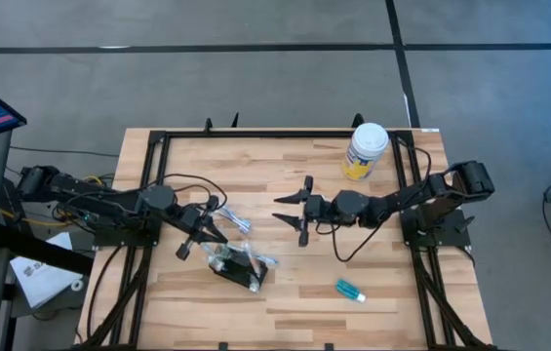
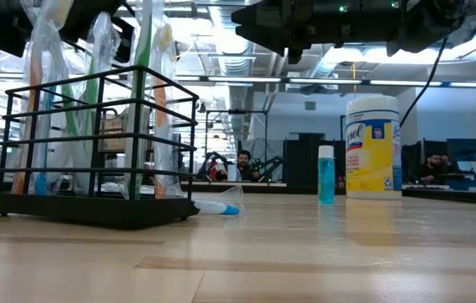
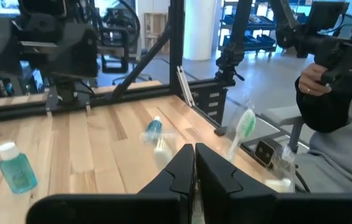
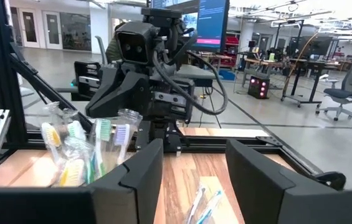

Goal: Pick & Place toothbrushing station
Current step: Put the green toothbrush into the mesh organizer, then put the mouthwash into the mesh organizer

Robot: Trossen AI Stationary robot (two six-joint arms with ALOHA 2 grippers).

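The toothbrushing station sat on the wooden table's left-centre part, toward the front edge, turned at a slant to the table's sides. It was a small black wire-frame holder on a flat black base, standing upright on the boards. Several toothbrushes in clear wrappers stood inside it, bristle heads up, with green, orange and white handles showing through the bars. In the right wrist view the brush heads crowded together, yellow, green and blue. One more wrapped brush lay flat on the table just beside the base.
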